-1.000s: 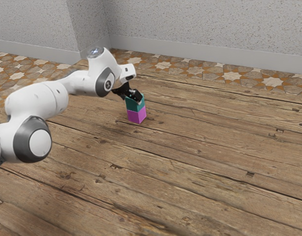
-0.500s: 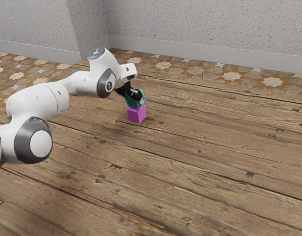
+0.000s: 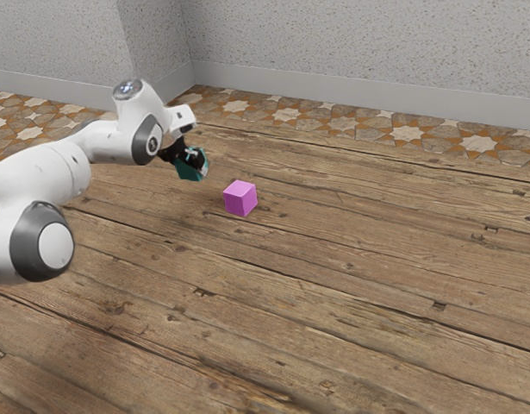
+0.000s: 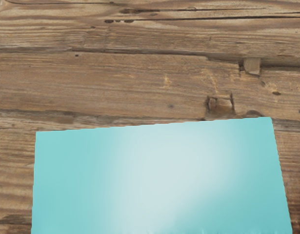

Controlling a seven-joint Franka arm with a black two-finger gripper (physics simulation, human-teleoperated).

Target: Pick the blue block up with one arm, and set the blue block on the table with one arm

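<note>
Presently, the gripper (image 3: 197, 161) is clamped on the blue block (image 3: 189, 172), in the upper left of the exterior view; the block is tilted and apart from the pink block (image 3: 240, 199), which sits on the table (image 3: 333, 285) just left of the frame's centre; the arm (image 3: 40, 177) enters at the left edge; in the wrist view, the blue block spans most of the lower part, a pale sheen across its middle.
</note>
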